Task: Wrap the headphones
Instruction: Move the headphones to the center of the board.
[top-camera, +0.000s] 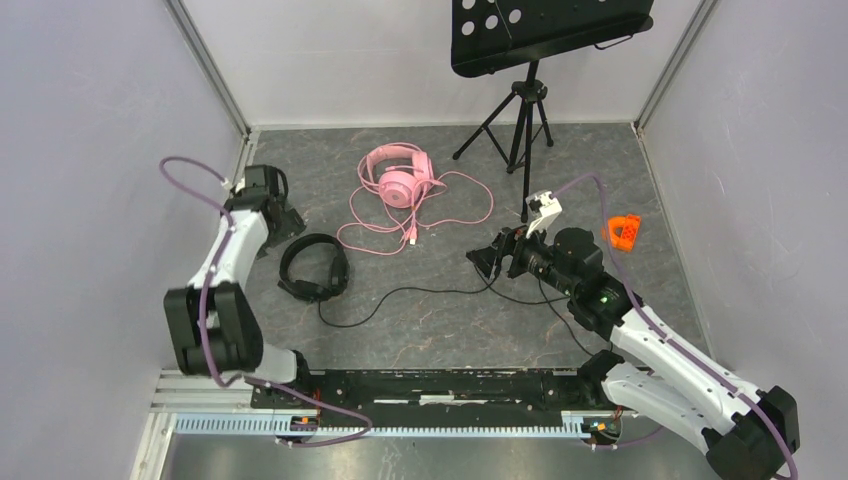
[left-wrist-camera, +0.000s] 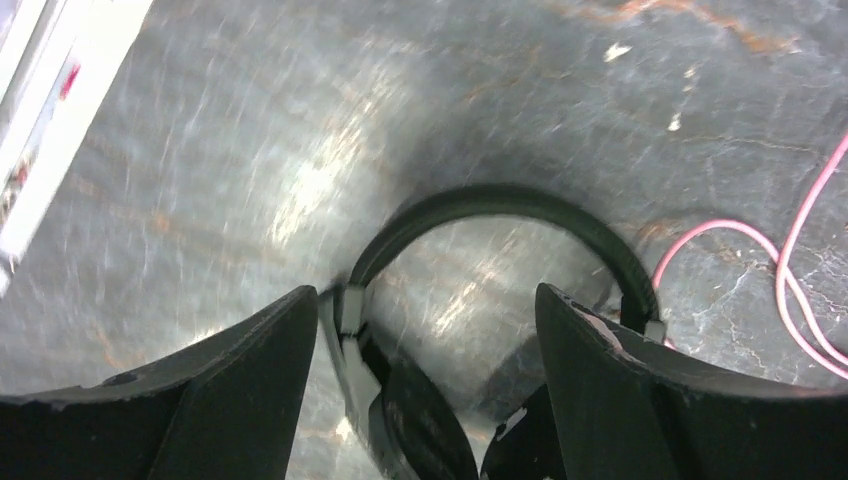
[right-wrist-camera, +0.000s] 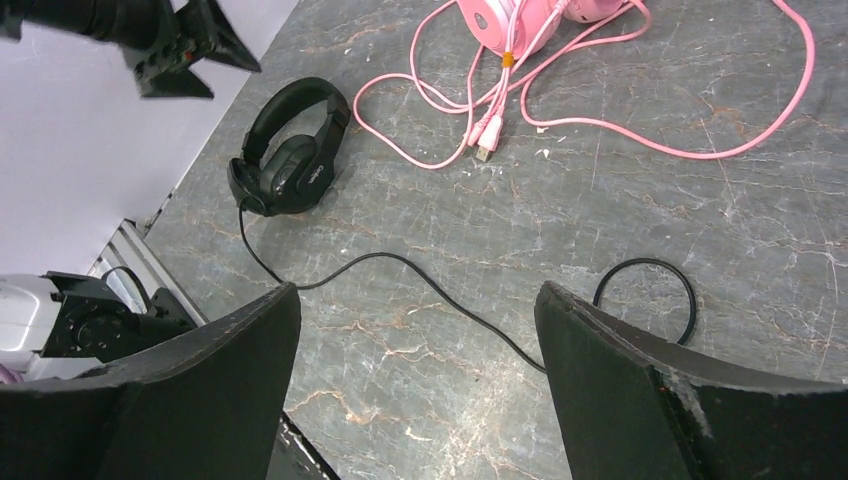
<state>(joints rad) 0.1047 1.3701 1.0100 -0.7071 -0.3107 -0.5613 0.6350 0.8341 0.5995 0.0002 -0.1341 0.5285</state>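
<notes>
The left gripper (left-wrist-camera: 427, 292) hangs with its jaws spread wide and empty close over the matte black over-ear headphones (top-camera: 313, 268). Their headband arcs between its fingers in the wrist view, a stance that seems meant for taking the band. The right gripper (top-camera: 490, 258) is likewise spread and holds nothing. It is poised above the thin black cable (right-wrist-camera: 400, 265) trailing loose across the grey marbled table (top-camera: 450, 340), likely to gather it for winding. The glossy pink over-ear headphones (top-camera: 397, 175) lie farther back, their long pink cable (top-camera: 450, 215) sprawled in loops, unwrapped
</notes>
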